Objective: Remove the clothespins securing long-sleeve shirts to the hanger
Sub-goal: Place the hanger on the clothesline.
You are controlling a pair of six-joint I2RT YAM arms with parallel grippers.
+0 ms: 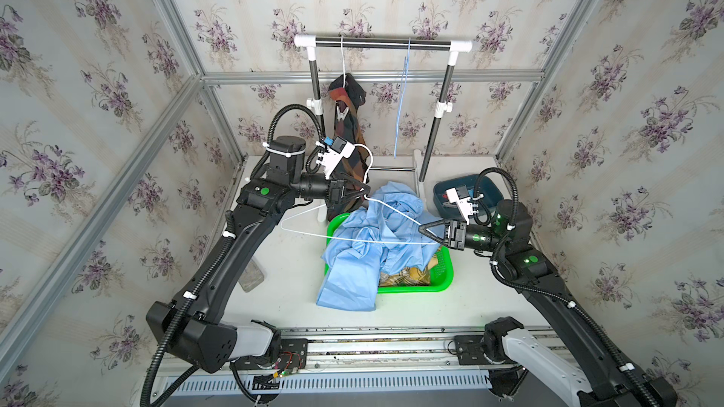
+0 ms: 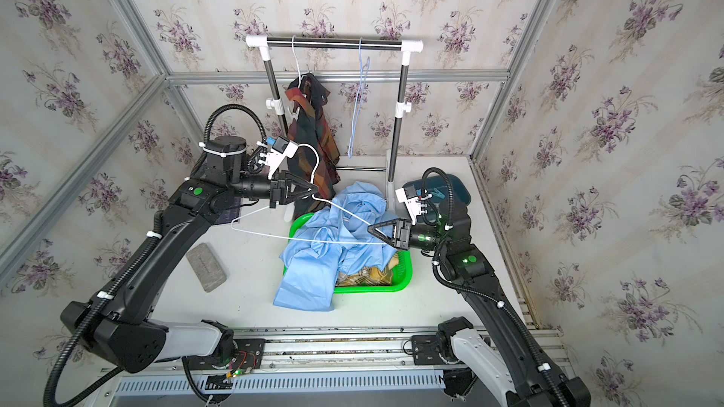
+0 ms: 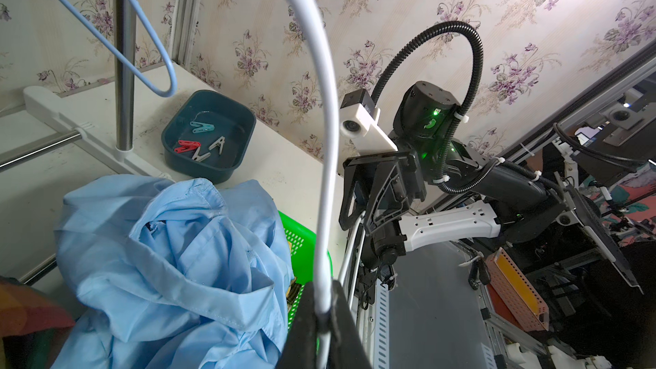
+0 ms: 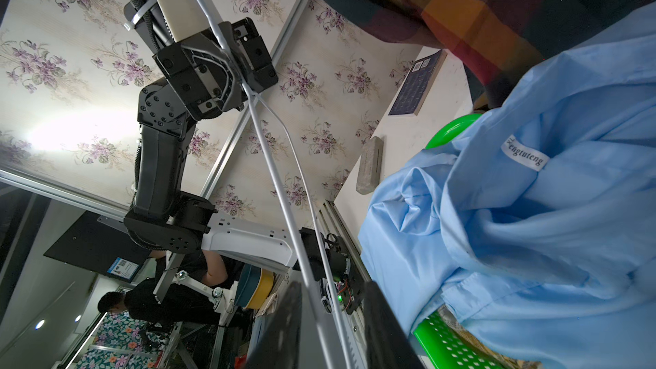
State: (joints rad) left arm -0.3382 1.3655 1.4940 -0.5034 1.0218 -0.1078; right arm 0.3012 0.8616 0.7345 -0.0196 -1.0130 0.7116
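My left gripper [image 1: 368,189] [image 3: 323,310] is shut on the neck of a bare white hanger [image 1: 352,240] held level over the table. My right gripper [image 1: 421,229] [image 4: 332,287] sits at that hanger's right corner, its jaws narrowly apart with both wires running between them. Below lies the light blue shirt [image 1: 368,244], heaped over a green basket [image 1: 442,283] that also holds the yellow plaid shirt [image 1: 403,274]. The dark plaid shirt [image 1: 348,119] hangs from the rail with a whitish clothespin [image 1: 341,114] on it. Several loose clothespins, red [image 3: 187,146], teal [image 3: 202,126] and grey [image 3: 217,143], lie in a teal bin [image 3: 209,168].
The clothes rack [image 1: 382,44] stands at the back, with an empty blue hanger [image 1: 403,111] on its rail. A grey block [image 2: 205,267] lies on the table by the left arm. A dark blue book [image 4: 419,83] lies behind it. The teal bin [image 1: 466,189] sits behind the right wrist.
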